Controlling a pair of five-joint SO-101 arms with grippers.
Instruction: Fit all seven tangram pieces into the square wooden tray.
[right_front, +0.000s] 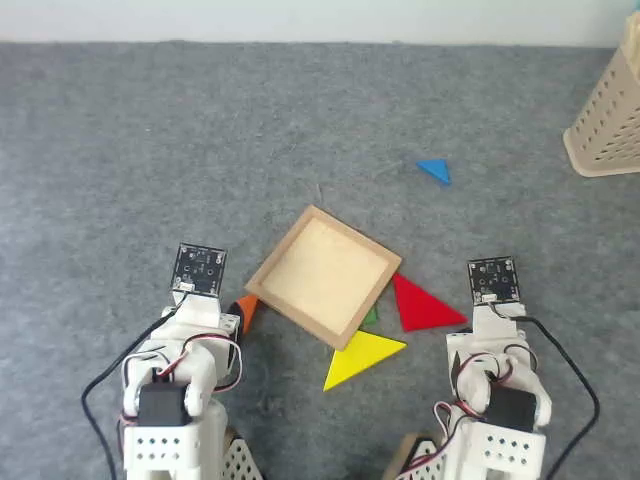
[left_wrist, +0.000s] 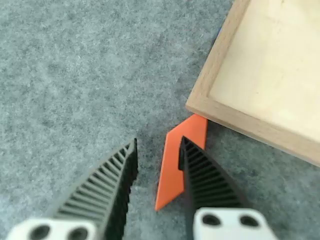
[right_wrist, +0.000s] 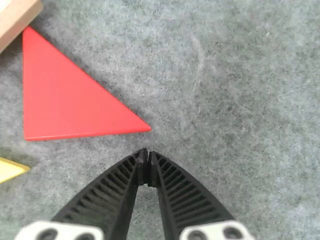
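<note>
One tray, red triangle, yellow triangle, blue triangle, orange piece, one each

Grey, perhaps felt, mat: tray, tangram pieces

– Where does the tray sit?
– Mid-desk, turned so one corner points near.
– And the pieces?
– The parallelogram piece lies at the tray's left corner. The first large triangle lies just right of the tray. The second large triangle lies just near of the tray's near corner. Between those two a sliver piece sits against the tray's near-right edge, possibly partly under it. The small triangle lies far and right, well apart.
– The arms?
– The left end effector is by the parallelogram piece, which lies along one finger. The right end effector is just off the first large triangle's corner. A basket stands at the far right edge.
</note>
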